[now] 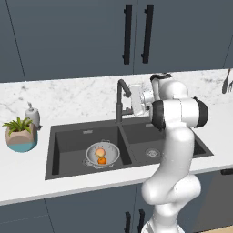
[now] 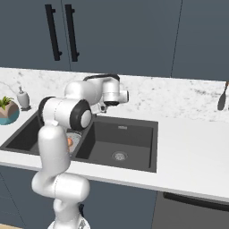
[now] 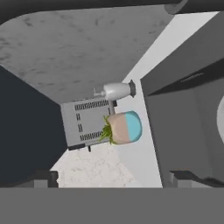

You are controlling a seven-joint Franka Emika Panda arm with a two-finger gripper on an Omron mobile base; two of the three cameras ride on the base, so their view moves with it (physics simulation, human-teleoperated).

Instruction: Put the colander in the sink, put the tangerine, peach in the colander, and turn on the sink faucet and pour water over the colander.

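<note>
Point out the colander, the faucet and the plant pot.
colander (image 1: 110, 152): left base view, on its metal wall to the right of the fruit.
faucet (image 1: 119, 101): left base view, on its upright stem.
plant pot (image 1: 21, 142): left base view, on its front side below the leaves.

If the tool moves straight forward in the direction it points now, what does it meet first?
Probably the plant pot on the counter left of the sink, with the soap dispenser just beside it. The open tool points sideways along the counter; depth is unclear, and the way there looks free.
</note>
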